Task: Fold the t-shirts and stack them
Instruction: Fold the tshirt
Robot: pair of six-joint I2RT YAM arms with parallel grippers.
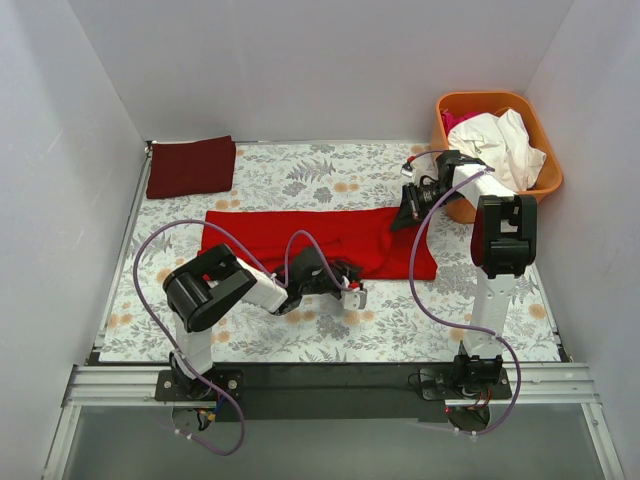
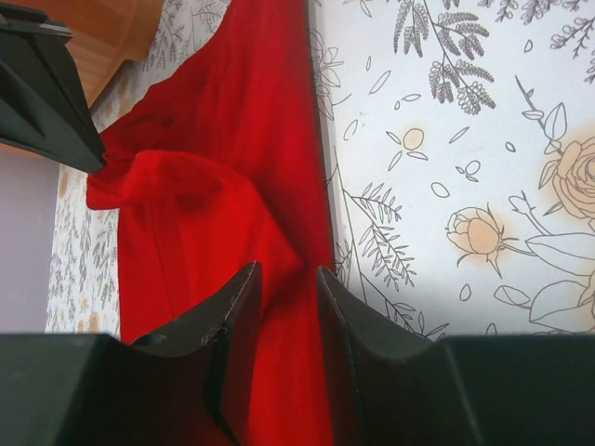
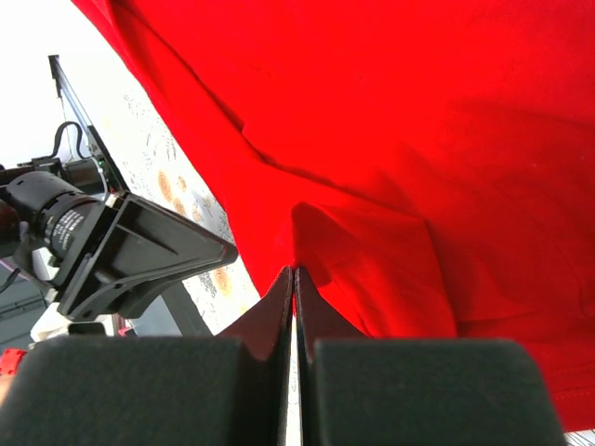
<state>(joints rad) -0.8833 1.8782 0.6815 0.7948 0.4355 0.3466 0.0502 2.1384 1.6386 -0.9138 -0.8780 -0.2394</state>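
Note:
A bright red t-shirt (image 1: 300,235) lies spread across the middle of the floral table. My left gripper (image 1: 348,270) is low over its near edge. In the left wrist view its jaws (image 2: 284,276) stand a little apart with a ridge of the red shirt (image 2: 204,214) running between them. My right gripper (image 1: 402,220) is at the shirt's right end. In the right wrist view it (image 3: 295,271) is shut on a pinch of the red cloth (image 3: 400,158), which is pulled up into a peak. A dark red folded shirt (image 1: 190,166) lies at the back left.
An orange basket (image 1: 546,178) at the back right holds a white garment (image 1: 505,145) and something pink. White walls close in the table on three sides. The floral cloth (image 1: 300,330) shows in front of the red shirt. Purple cables loop off both arms.

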